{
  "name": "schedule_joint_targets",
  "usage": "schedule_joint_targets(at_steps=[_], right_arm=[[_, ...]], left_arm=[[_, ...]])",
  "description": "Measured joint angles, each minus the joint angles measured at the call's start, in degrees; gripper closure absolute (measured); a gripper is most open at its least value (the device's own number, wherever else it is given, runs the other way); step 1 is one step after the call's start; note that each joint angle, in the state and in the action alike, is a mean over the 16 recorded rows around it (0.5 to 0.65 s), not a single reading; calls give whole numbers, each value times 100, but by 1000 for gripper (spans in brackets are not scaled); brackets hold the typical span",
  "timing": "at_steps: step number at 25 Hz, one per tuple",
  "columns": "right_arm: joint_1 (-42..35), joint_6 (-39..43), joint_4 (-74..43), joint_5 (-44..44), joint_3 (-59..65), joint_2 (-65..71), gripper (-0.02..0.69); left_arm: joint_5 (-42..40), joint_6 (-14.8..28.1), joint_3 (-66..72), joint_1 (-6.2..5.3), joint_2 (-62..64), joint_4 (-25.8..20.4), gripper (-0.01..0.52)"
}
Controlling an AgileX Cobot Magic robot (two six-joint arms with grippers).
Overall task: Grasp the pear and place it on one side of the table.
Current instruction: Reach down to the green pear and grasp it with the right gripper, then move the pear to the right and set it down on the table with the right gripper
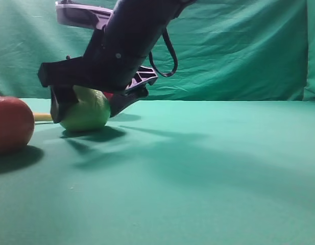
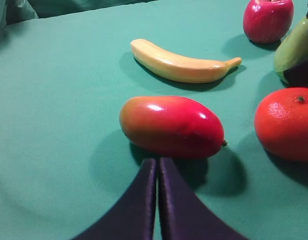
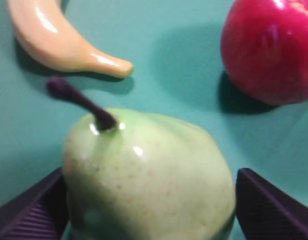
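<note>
In the high view the right gripper [image 1: 83, 104] reached down at about ten o'clock of the frame and straddled the pear [image 1: 86, 109], which sat on the table [image 1: 208, 168]. One dark finger [image 1: 57, 104] stood against the pear's nine o'clock side, the other [image 1: 121, 102] at its three o'clock side. An orange-red fruit [image 1: 11, 124] lay at the nine o'clock edge, apart from the pear.

In the left wrist view the left gripper [image 2: 157, 167] was clenched – its fingers pressed together on nothing – at six o'clock. Just beyond it lay a mango [image 2: 171, 126], a banana [image 2: 181, 64] at twelve o'clock, an apple [image 2: 267, 19] at one o'clock, and the pear at the two o'clock edge.

In the right wrist view the pear filled the lower middle, stem toward ten o'clock. The left finger touched it; the right one at four o'clock stood slightly clear – parted, not yet gripping.
</note>
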Motion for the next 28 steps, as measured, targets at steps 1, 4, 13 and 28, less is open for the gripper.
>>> schedule_joint_targets(at_steps=[1,4,13,28], right_arm=[[-44,1,0,38,-1,-62,152],[-187,49,0,236,-1,-307,164],[-784,463,0,933,432,-1586,165],[-2194,1244,0,154,3271,-3278,165]], left_arm=[[0,0,0,0,0,0,514],[0,0,0,0,0,0,514],[0,0,0,0,0,0,514],[0,0,0,0,0,0,514]])
